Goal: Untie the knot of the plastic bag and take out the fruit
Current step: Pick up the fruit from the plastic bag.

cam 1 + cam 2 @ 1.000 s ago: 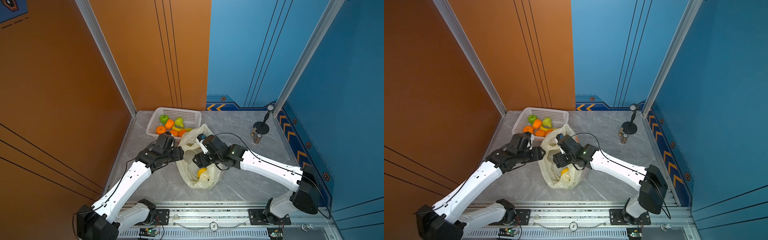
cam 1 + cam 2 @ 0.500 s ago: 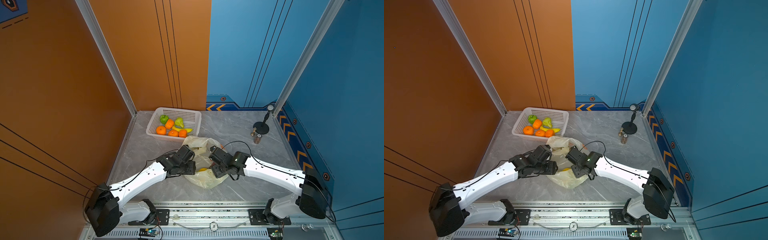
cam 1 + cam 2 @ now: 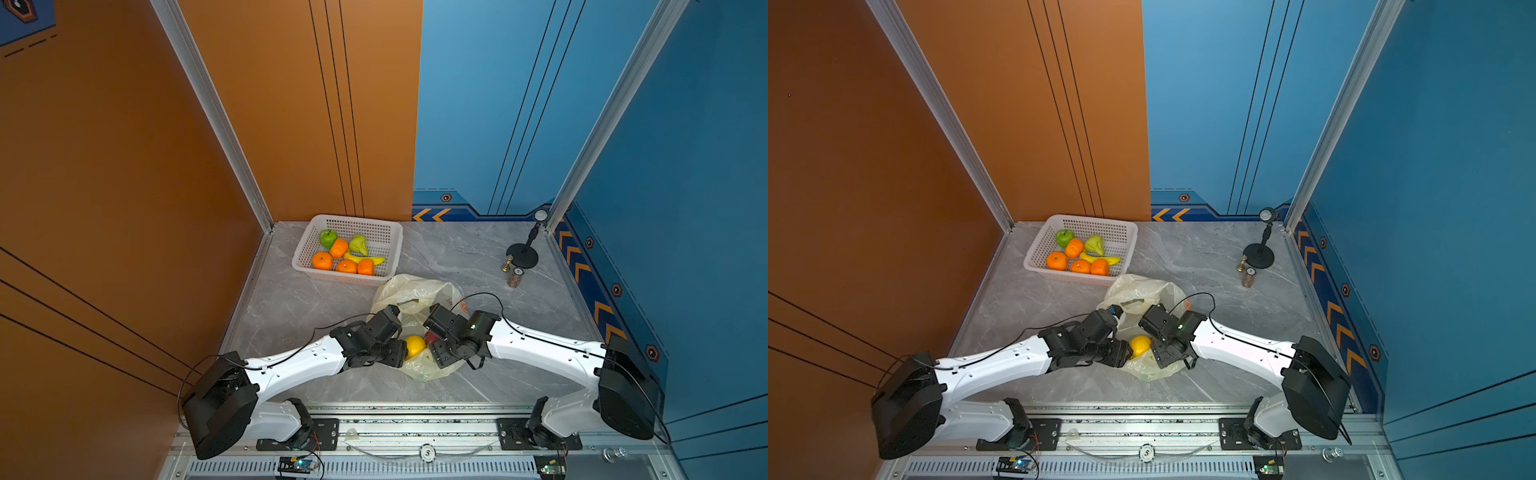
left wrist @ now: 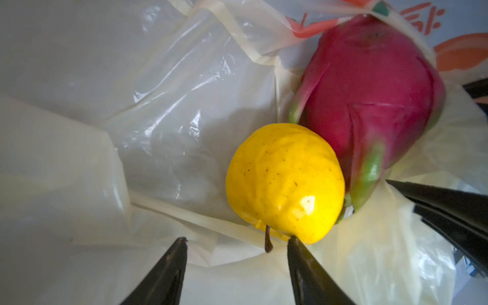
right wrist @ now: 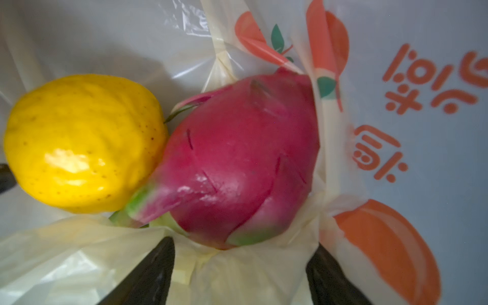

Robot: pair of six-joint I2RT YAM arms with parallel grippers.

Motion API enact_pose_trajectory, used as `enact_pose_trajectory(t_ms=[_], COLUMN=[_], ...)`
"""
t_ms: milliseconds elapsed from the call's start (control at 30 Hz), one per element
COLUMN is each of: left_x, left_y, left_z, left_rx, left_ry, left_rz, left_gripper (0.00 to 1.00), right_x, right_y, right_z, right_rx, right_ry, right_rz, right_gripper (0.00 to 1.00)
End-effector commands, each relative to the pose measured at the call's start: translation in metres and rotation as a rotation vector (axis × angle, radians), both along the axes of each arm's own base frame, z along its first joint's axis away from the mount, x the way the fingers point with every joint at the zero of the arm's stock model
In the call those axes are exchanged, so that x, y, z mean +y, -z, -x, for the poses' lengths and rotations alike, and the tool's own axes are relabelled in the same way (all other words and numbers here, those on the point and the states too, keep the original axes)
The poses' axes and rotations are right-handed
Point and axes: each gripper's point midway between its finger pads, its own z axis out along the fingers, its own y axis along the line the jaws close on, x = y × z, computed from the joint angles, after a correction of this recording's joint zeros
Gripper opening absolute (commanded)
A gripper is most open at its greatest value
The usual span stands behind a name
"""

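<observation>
Left end effector (image 4: 237,253), open and empty, should straddle the yellow citrus (image 4: 285,182) without pinching the plastic bag (image 4: 158,105); right end effector (image 5: 243,264), likewise open and empty, faces the dragon fruit (image 5: 237,171)

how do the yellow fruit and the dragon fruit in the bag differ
The yellow fruit is plain yellow with brown specks; the dragon fruit is magenta with green-tipped scales. The yellow fruit is smaller and rounder, the dragon fruit larger and oval. Both lie touching inside the open plastic bag.
</observation>
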Motion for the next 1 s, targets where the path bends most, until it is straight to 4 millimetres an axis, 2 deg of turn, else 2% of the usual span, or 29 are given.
enact_pose_trajectory(t_ms=[0,167,333,533,667,767,967], left_x=[-0.012,-0.015,-0.020,-0.016,-0.017,-0.016,-0.013], left_y=[0.004,0.009,0.011,0.016,0.016,0.017,0.015], left_z=[0.007,0.008,0.007,0.006,0.004,0.004,0.000], left_rx=[-0.023,-0.030,-0.059,-0.078,-0.089,-0.093,-0.115], left_ry=[0.097,0.116,0.124,0.121,0.117,0.118,0.100], left_rz=[0.016,0.001,0.002,-0.020,-0.012,-0.018,-0.029], left_gripper=[0.63,0.64,0.64,0.65,0.66,0.66,0.66], right_x=[0.013,0.017,0.022,0.034,0.027,0.017,0.017], right_y=[-0.031,-0.058,-0.061,-0.042,-0.023,-0.010,0.015], right_z=[-0.008,-0.019,-0.039,-0.056,-0.061,-0.063,-0.056], right_rx=[-0.062,-0.129,-0.153,-0.124,-0.124,-0.110,-0.028], right_ry=[0.029,0.058,0.140,0.218,0.266,0.301,0.327], right_rz=[-0.103,-0.151,-0.138,-0.126,-0.071,-0.039,-0.036], right_gripper=[0.81,0.85,0.84,0.81,0.80,0.85,0.85])
